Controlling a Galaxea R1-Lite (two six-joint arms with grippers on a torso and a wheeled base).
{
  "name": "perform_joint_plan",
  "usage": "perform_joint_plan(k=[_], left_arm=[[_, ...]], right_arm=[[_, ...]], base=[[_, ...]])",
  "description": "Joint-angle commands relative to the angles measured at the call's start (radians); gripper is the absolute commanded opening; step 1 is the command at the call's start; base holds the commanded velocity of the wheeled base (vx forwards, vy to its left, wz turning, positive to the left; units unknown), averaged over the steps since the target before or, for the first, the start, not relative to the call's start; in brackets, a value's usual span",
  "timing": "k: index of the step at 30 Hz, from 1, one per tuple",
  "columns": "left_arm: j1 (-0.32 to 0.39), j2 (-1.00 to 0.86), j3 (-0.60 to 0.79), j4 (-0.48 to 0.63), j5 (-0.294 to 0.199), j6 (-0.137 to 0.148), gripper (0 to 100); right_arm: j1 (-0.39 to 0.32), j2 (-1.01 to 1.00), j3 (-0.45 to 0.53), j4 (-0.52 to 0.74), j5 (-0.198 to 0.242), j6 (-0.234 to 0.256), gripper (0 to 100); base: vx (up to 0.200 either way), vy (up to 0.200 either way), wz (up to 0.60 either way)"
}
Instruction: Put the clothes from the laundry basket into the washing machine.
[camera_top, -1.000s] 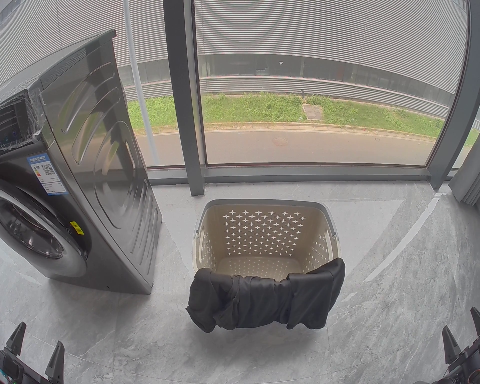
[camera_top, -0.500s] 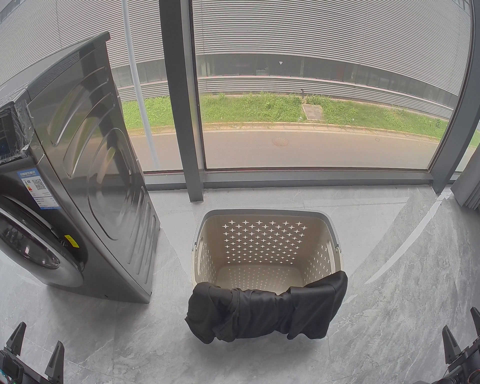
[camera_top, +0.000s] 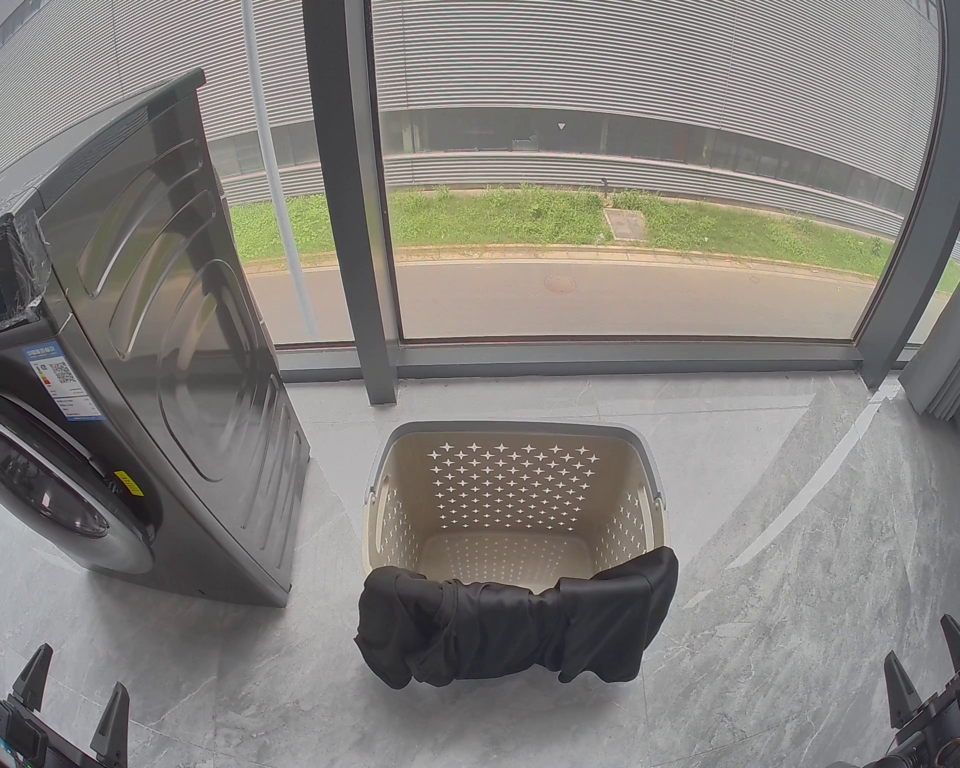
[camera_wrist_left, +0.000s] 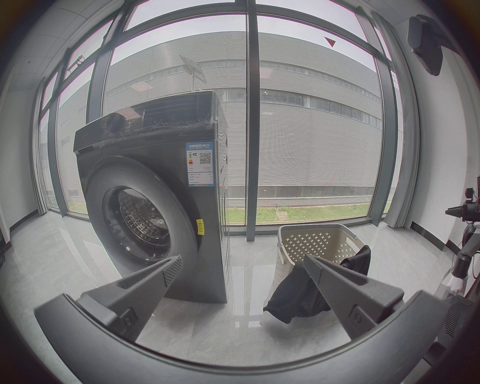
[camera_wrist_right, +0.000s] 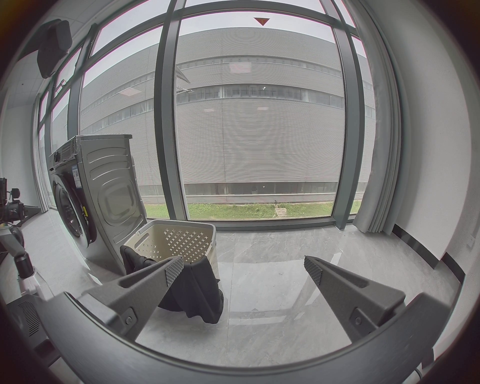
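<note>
Black garment (camera_top: 515, 628) drapes the laundry basket (camera_top: 515, 428) rim, well ahead of both wide-open, empty jaws.

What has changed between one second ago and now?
The whole head view shifted, so the camera moved: the washing machine, laundry basket and window post slid leftward together in the picture. Nothing was taken hold of or let go. The black garment still hangs over the basket's near rim; the left gripper and right gripper stay open, empty.
</note>
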Motion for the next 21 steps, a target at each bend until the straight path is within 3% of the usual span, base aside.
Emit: perform_joint_plan(k=[1,6,15,21], left_arm=[[-0.001,-0.017,0.018,0.000,0.000,0.000,100],[-0.001,-0.017,0.018,0.000,0.000,-0.002,100],[-0.001,-0.017,0.018,0.000,0.000,-0.002,100],[0.001,-0.017,0.018,0.000,0.000,-0.002,100]], right_arm=[[0.000,0.000,0.012,0.000,0.000,0.000,100],[0.000,0.000,0.012,0.000,0.000,0.000,100],[0.000,0.000,0.012,0.000,0.000,0.000,100],[0.000,0.000,0.012,0.000,0.000,0.000,100]], base=[[0.200,0.000,0.00],[0.200,0.000,0.00],[0.000,0.000,0.00],[0.200,0.000,0.00]])
